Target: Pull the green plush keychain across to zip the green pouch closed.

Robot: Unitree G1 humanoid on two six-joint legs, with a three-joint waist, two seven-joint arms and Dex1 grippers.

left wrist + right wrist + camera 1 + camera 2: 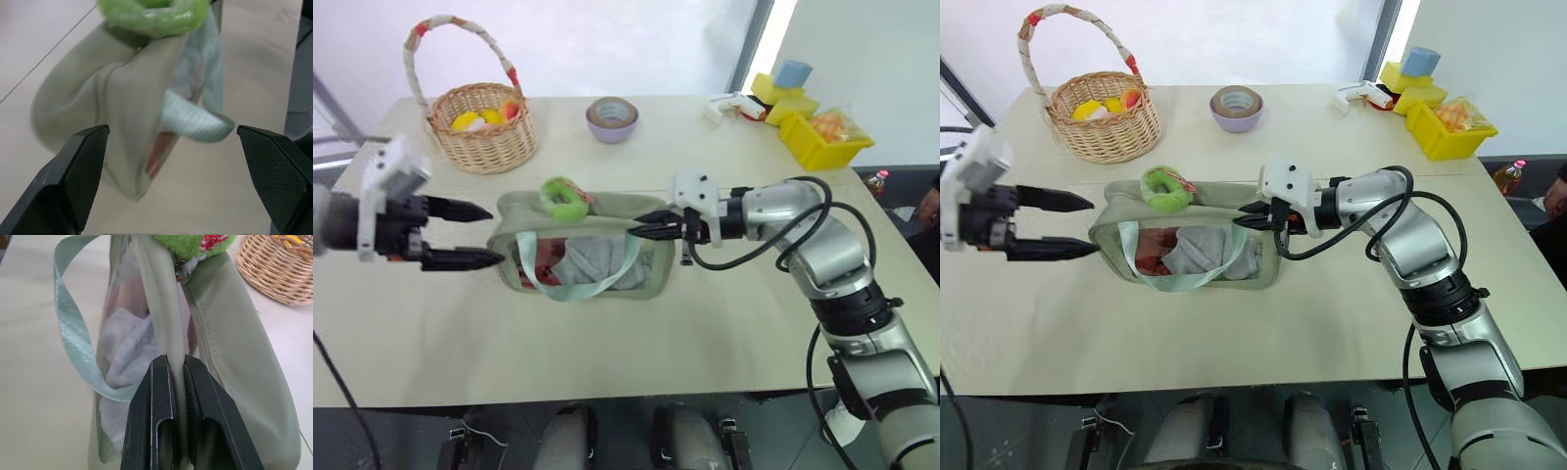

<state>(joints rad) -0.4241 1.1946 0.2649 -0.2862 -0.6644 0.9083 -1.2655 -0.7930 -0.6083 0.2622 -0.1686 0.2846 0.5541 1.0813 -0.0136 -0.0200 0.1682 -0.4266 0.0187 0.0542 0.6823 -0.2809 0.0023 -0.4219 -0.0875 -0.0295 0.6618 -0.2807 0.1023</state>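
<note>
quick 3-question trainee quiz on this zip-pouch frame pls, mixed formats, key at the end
1. True or false: the left gripper is closed on the green plush keychain.
2. Multiple choice: what is the right gripper pinching? A) the purple tape roll B) the top edge of the green pouch C) the wicker basket
3. Fill in: the keychain sits on top of the pouch, nearer the pouch's ___ end, by the robot's own sides.

Key
1. False. Its fingers stand wide apart beside the pouch's end, holding nothing.
2. B. The fingers are shut on the fabric edge by the zip.
3. Left.
</note>
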